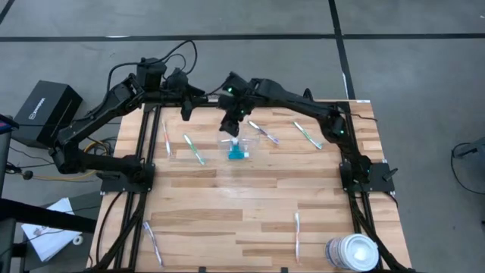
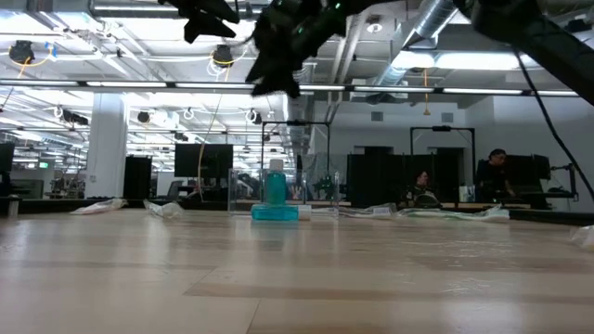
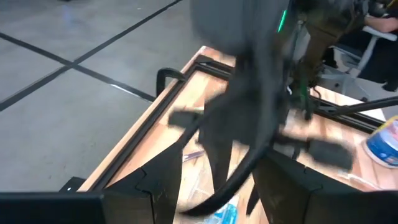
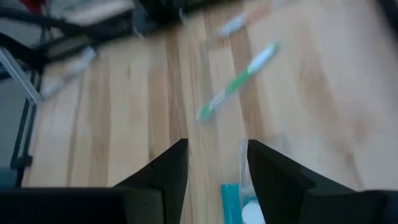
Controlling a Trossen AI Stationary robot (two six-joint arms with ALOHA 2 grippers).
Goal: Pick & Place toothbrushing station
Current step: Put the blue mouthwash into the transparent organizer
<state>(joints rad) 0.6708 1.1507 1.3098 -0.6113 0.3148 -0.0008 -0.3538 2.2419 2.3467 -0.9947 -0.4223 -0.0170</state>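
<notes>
High view shows the right gripper (image 1: 229, 126), fingers parted and empty, hovering just above the clear container (image 1: 239, 145) holding an upright teal toothpaste tube (image 1: 237, 151), so placing seems finished; next the left gripper must reach the green toothbrush (image 1: 195, 149) beside the container.

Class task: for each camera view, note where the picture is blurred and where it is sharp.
High view: sharp throughout. Low view: teal toothpaste tube fairly crisp, arms overhead dark and smeared. Left wrist view: the right arm close ahead is heavily smeared. Right wrist view: green toothbrush and tabletop streaked with blur.
</notes>
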